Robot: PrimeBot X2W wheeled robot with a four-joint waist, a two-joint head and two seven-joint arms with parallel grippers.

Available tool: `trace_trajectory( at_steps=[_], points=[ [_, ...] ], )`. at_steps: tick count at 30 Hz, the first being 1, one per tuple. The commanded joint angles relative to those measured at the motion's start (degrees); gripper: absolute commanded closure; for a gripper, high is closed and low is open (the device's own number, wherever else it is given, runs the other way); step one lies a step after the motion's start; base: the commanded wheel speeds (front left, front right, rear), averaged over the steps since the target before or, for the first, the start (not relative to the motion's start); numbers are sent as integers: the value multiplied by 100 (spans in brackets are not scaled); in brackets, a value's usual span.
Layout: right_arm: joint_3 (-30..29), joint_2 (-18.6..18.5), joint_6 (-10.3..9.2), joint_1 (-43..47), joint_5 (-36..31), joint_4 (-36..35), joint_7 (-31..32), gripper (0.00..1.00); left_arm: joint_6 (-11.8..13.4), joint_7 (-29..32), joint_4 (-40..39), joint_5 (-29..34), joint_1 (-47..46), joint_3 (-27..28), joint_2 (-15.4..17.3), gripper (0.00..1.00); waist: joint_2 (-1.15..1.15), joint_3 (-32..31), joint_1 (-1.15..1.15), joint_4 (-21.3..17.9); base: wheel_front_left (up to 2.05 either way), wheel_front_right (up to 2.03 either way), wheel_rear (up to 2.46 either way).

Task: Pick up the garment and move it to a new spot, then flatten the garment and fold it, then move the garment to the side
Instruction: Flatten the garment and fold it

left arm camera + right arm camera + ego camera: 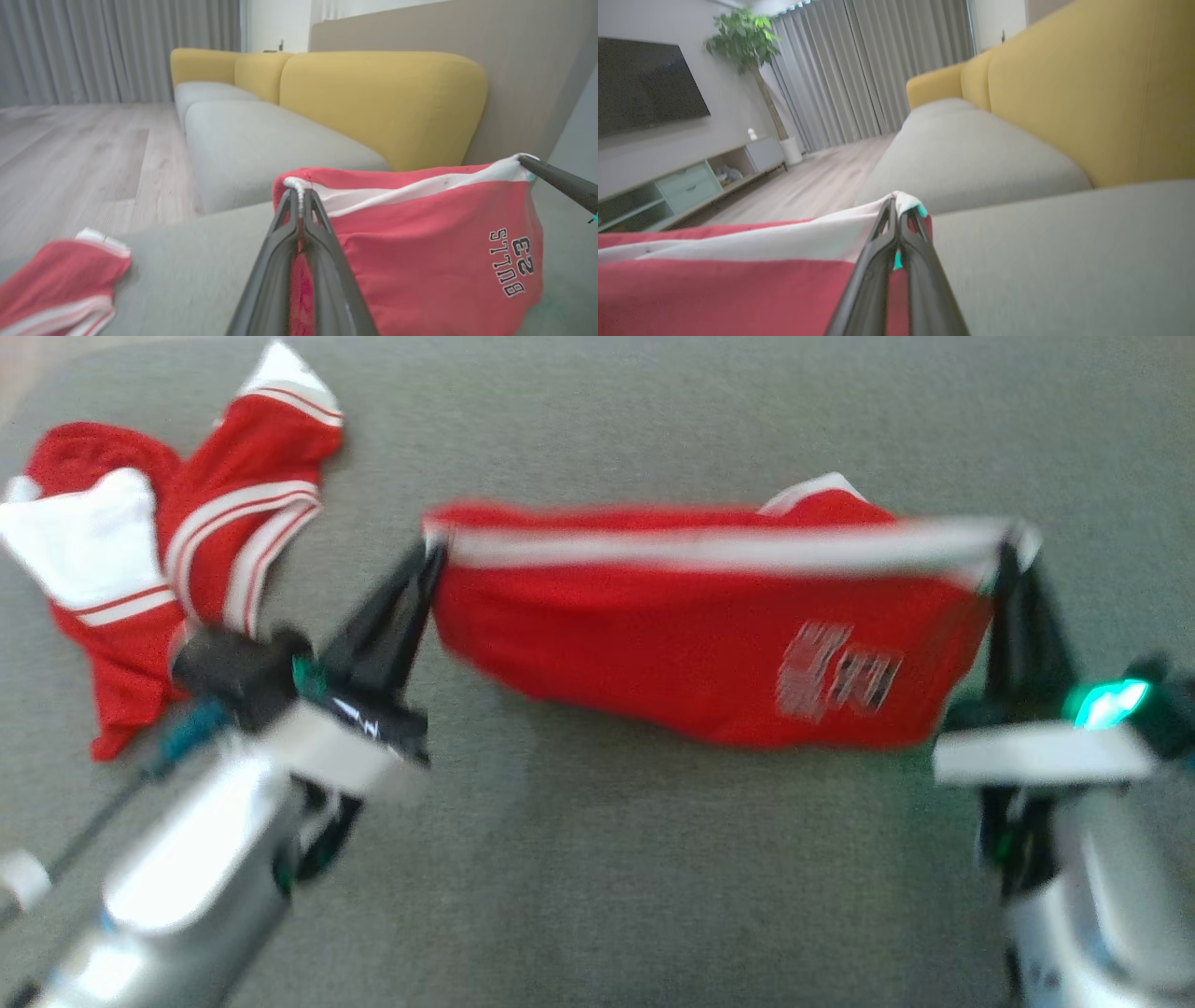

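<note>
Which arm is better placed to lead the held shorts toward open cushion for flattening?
Probably the right. The left fingers and right fingers each pinch a waistband end of the shorts, but a second red garment lies close to the left arm, while open cushion lies beside the right.

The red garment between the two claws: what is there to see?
The red garment looks like jersey sports shorts, with a white band along its top edge and a "BULLS 23" print near one lower corner. It hangs stretched: the left gripper pinches one end of the band, the right gripper the other. Its lower edge sags toward the grey cushion; contact is unclear.
</note>
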Motion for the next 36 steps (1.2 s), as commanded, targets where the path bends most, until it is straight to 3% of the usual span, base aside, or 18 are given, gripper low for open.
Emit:
trace_trajectory(
  at_steps=[1, 5, 12, 18, 24, 31, 36],
  points=[
    [48, -92, -4, -703, 19, -384, -21, 100, -57, -55, -248, 138, -781, 366, 244, 100, 0, 198, 1, -220, 0, 0, 0],
    [-57, -552, -4, -2026, 125, -381, -21, 100, -233, 13, -183, 311, -1878, 489, 172, 100, 0, 554, 1, -453, 0, 0, 0],
    [-129, -1582, -4, -4613, 295, 257, -21, 100, -429, -97, 681, 636, -4183, 677, -487, 100, 0, 1163, 1, -563, 0, 0, 0],
    [-185, -1960, -4, -5277, 331, 165, -21, 100, -472, -168, 906, 828, -4817, 998, -946, 100, 0, 1309, 1, -524, 0, 0, 0],
    [88, -2167, -4, -4050, 694, 28, -21, 100, -526, -171, 709, 917, -3666, 908, -959, 100, 0, 1214, 1, -484, 0, 0, 0],
    [7, -2112, -4, -1278, 1223, -533, 58, 100, -531, -172, -19, 1286, -1130, 1024, -967, 100, 0, 906, 1, -419, 0, 0, 0],
    [-187, -1999, -4, 698, 1513, -1393, 276, 100, -532, -173, -309, 1794, 705, 1119, -937, 100, 0, 582, 1, -502, 0, 0, 0]
  ],
)
